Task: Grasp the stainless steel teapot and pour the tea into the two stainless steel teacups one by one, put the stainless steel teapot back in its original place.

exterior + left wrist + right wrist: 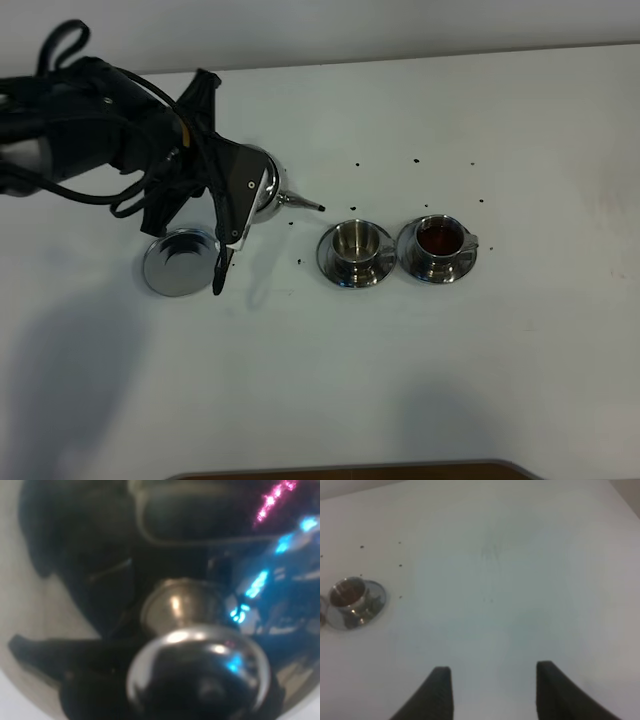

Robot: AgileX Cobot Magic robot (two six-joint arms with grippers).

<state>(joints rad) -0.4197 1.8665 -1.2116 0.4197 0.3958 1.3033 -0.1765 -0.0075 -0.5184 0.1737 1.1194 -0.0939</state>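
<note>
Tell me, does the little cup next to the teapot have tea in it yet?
Empty. The teacup nearest the teapot shows only shiny steel inside, while the other teacup holds dark reddish-brown tea.

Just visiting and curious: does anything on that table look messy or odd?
Yes. Small dark specks lie scattered on the white table around the tea-filled teacup and the empty-looking teacup beside it. They look like stray drops or leaf bits, but I cannot tell which.

Left pincer (232, 238) clenched; right pincer (492, 680) partly open
</note>
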